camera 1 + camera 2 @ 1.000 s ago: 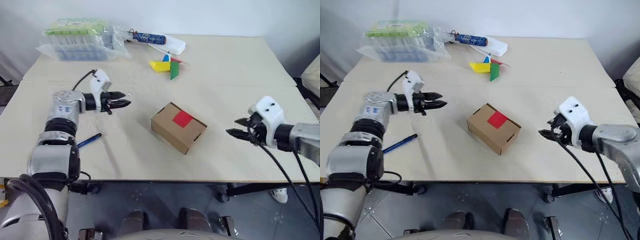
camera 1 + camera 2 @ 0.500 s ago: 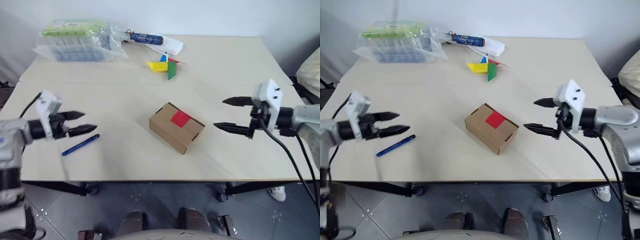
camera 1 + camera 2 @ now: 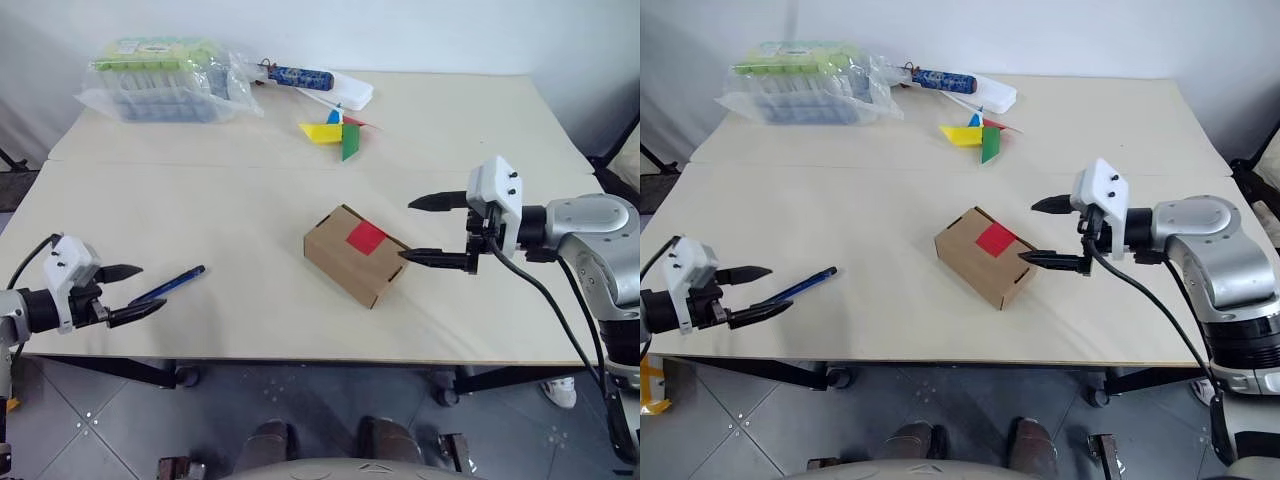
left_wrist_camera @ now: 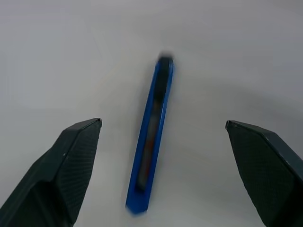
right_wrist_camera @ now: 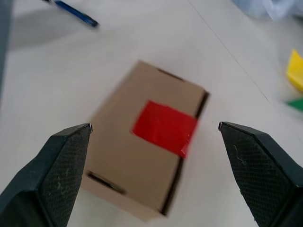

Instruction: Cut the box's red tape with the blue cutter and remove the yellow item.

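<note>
While the box (image 3: 357, 255) sits sealed mid-table, its red tape (image 3: 366, 236) uncut, we judge the coming move to be the pickup of the blue cutter (image 3: 166, 286). It lies flat near the table's front left edge, just ahead of our left gripper (image 3: 128, 291), whose jaws stand wide apart and empty. In the left wrist view the cutter's long axis runs straight away between the two fingers, so the jaws would close across its slim width. Our right gripper (image 3: 428, 229) is likewise spread and empty, just beside the box's right end, with the box centred between its fingers in the right wrist view. We find the left arm clearly nearer the cutter. The yellow item to be removed is not visible; presumably it is inside.
</note>
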`<state>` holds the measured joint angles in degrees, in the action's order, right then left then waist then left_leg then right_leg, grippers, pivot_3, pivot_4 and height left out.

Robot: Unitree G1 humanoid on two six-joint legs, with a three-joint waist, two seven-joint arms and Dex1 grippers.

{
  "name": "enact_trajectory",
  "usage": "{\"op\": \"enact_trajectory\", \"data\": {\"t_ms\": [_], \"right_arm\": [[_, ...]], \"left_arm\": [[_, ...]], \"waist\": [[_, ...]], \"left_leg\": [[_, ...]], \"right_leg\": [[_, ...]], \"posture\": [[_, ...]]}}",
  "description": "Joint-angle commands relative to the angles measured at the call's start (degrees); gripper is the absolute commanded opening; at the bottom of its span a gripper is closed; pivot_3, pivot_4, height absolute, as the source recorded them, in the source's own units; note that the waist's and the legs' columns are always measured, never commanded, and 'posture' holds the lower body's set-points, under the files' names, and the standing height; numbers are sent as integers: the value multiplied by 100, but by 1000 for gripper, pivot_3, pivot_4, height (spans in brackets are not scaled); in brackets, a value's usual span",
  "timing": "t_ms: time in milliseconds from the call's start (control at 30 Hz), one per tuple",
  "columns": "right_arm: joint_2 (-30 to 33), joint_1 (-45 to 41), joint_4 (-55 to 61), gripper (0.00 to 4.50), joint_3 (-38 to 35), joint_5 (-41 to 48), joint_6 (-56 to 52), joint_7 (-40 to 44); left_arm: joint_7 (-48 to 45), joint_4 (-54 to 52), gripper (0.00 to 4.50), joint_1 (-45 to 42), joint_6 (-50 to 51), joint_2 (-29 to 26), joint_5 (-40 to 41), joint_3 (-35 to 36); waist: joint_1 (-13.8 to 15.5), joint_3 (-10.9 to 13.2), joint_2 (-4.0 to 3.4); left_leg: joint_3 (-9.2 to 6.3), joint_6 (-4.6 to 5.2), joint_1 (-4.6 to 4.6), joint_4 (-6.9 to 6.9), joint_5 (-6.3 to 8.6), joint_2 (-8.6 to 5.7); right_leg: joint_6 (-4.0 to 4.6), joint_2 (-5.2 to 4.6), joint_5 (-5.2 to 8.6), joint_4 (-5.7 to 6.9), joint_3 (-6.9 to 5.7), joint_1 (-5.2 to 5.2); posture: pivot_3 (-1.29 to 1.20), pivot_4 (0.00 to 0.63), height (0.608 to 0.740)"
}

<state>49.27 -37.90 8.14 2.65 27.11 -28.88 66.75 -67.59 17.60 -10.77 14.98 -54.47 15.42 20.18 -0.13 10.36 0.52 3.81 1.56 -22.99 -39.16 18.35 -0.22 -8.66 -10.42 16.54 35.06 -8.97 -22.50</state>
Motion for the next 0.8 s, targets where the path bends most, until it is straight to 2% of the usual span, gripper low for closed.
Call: {"op": "enact_trajectory", "data": {"t_ms": [33,133,267,367,500,800], "right_arm": [[58,-11,379,4500,-186,138,-143,-17],[135,167,588,4500,-295,173,-263,-73],[229,339,755,4500,-424,225,-386,-130],[276,407,802,4500,-469,225,-428,-173],[315,464,840,4500,-501,199,-455,-194],[361,443,813,4500,-516,161,-406,-155]], "left_arm": [[-219,671,4454,-322,-633,-213,-155,-207],[-366,1386,4454,-587,-1065,-280,-343,-470],[-526,1761,4454,-891,-1188,-301,-425,-754],[-586,1887,3869,-990,-1321,-313,-521,-924],[-643,2051,2717,-1162,-1233,-328,-671,-1177],[-965,1855,2717,-938,-901,-444,-609,-1281]], "waist": [[3,0,0],[5,0,0],[7,-1,-1],[6,-1,-1],[9,-1,-1],[-6,-4,-7]], "left_leg": [[0,0,0,0,0,0],[2,0,0,0,0,-3],[5,0,0,0,0,-5],[7,1,3,0,0,-5],[8,1,5,0,0,-5],[10,1,12,0,0,-5]], "right_leg": [[0,-1,0,1,1,0],[0,-1,0,2,-1,-1],[0,-2,0,3,-1,-1],[0,-2,0,8,1,-1],[0,-3,0,10,2,0],[0,-4,0,16,4,0]], "posture": [[0,150,740],[0,150,740],[0,150,740],[0,150,740],[0,150,740],[0,150,740]]}}
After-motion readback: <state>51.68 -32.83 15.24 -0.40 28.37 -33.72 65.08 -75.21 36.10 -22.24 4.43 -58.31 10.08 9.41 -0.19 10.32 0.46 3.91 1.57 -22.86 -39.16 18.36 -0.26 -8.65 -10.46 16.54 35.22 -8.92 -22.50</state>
